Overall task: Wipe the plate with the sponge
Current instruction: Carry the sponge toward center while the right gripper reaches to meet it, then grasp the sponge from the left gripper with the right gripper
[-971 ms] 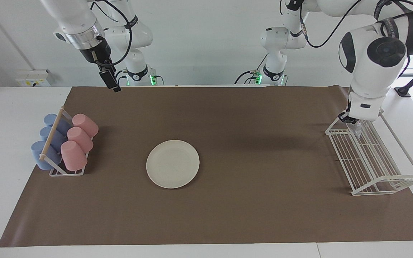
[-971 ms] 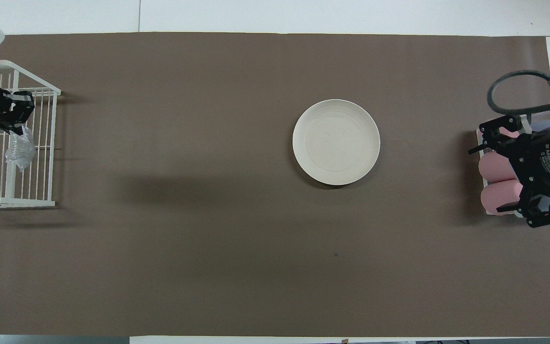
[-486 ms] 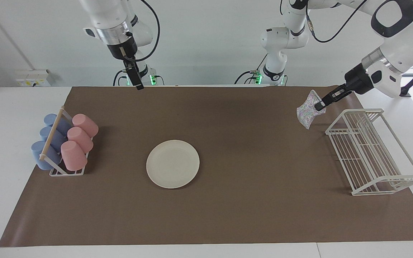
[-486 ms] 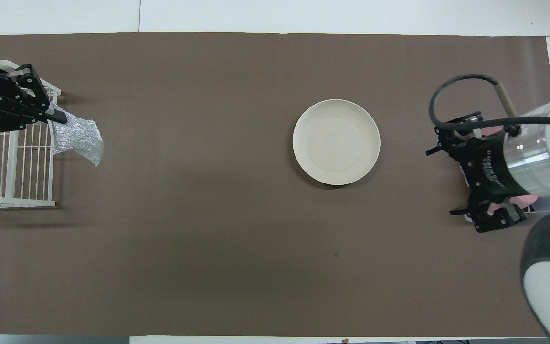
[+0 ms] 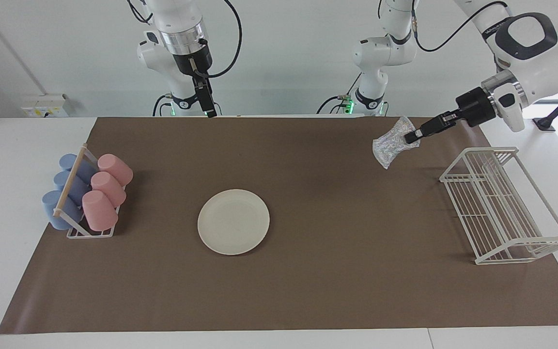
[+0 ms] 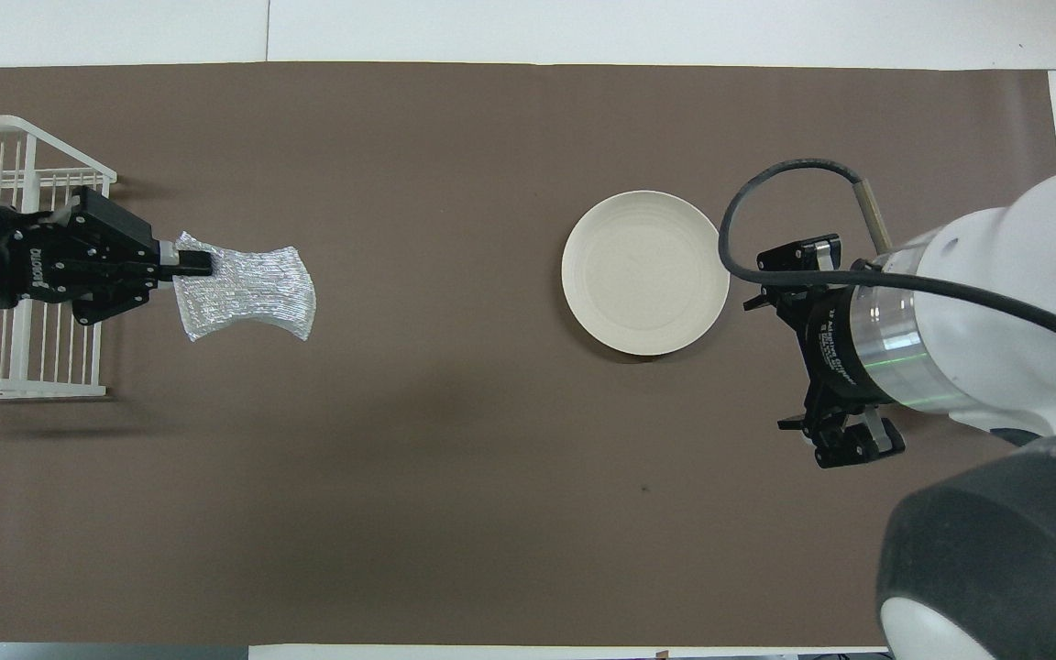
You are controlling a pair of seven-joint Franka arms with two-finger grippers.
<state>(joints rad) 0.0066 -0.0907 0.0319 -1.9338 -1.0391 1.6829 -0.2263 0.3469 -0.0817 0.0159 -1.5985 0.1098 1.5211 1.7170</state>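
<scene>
While the left gripper [image 5: 410,136] is up over the mat [image 5: 308,291] beside the rack [image 5: 502,218], its fingers pinch the sponge [image 5: 389,146] tight. The plate [image 5: 233,221] lies flat on the mat, well apart from it. The raised right gripper [image 5: 209,112] is open.

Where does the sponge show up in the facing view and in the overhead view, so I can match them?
Facing view: the sponge hangs from the left gripper in the air over the brown mat, upper right of the picture.
Overhead view: the sponge is at middle left, held by the left gripper.
Shared landmark: the white wire rack beside it, at the left arm's end of the table.
</scene>
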